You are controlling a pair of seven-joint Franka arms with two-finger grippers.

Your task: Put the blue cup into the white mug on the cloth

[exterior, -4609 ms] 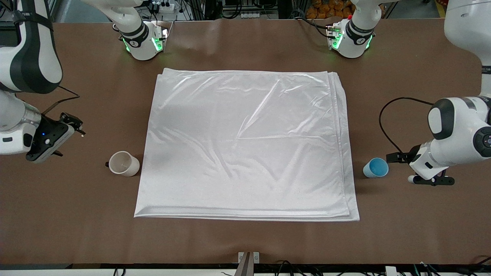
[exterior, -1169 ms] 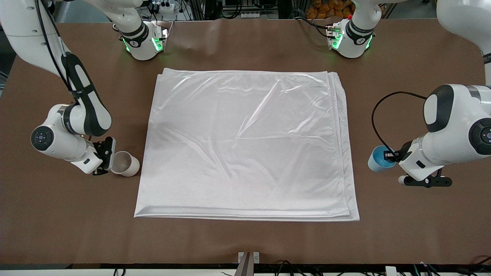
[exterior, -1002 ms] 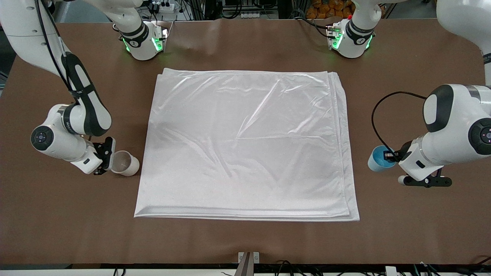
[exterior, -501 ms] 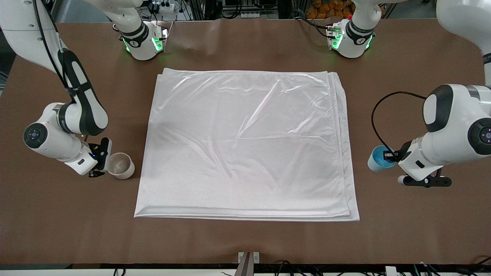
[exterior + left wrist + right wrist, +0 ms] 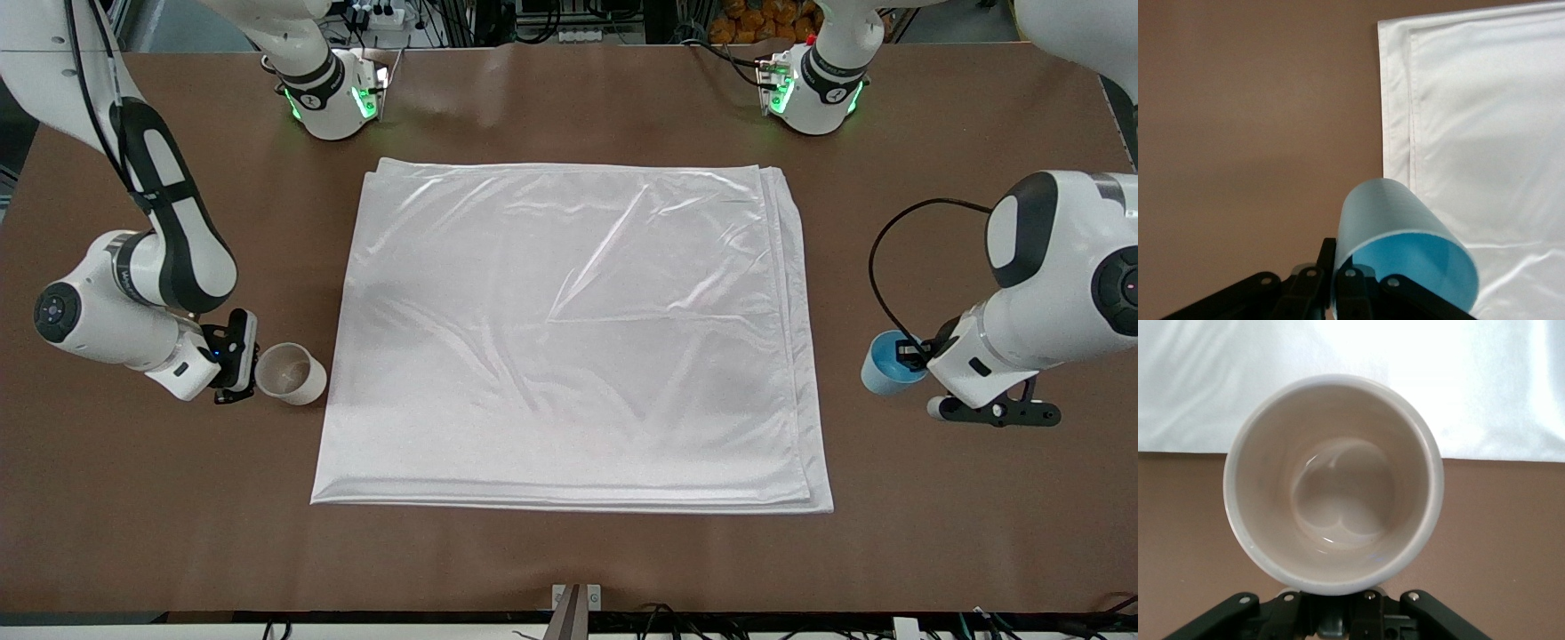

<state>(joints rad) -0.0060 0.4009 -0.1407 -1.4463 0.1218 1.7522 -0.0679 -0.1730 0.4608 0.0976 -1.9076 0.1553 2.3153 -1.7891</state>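
Observation:
The blue cup (image 5: 887, 373) tilts well above the brown table beside the cloth (image 5: 569, 329), toward the left arm's end. My left gripper (image 5: 913, 357) is shut on its rim wall. In the left wrist view, one finger is inside the blue cup (image 5: 1395, 220) and one outside, at the left gripper (image 5: 1338, 272). The white mug (image 5: 290, 373) is beside the cloth's edge toward the right arm's end. My right gripper (image 5: 246, 366) is shut on its handle side. The right wrist view looks into the empty white mug (image 5: 1335, 483) above the right gripper (image 5: 1338, 608). The handle is hidden.
The folded cloth (image 5: 1485, 133) lies flat in the middle of the brown table (image 5: 569, 560), and its edge (image 5: 1418, 393) shows past the mug. The two arm bases (image 5: 333, 93) (image 5: 813, 89) stand along the table edge farthest from the front camera.
The right gripper has closed on the mug. The left gripper has carried the blue cup slightly toward the left arm's end.

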